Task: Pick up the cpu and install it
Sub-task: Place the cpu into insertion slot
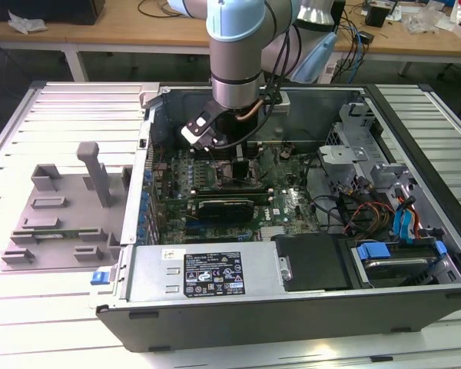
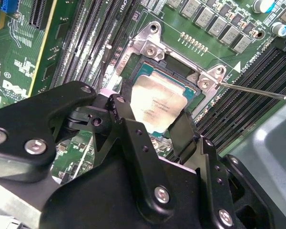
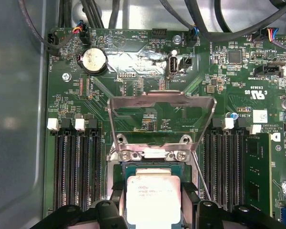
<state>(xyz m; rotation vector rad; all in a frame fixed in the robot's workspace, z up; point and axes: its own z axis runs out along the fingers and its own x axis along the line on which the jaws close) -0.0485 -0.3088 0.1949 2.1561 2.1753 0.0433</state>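
Exterior view: an open computer case (image 1: 238, 315) lies on the slatted surface (image 1: 46, 307), with the arm (image 1: 234, 54) reaching in at about its eleven o'clock. In both wrist views the end effector (image 2: 155, 114) (image 3: 153, 202) is closed narrowly on the cpu (image 2: 157, 98) (image 3: 153, 191) by two opposite edges, right at the socket frame (image 2: 150, 43), whose bracket (image 3: 162, 102) is raised.

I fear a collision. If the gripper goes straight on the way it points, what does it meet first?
Most likely the socket on the motherboard. The gripper holds the cpu right at it, and the bracket is swung open. Whether the cpu already touches is unclear.
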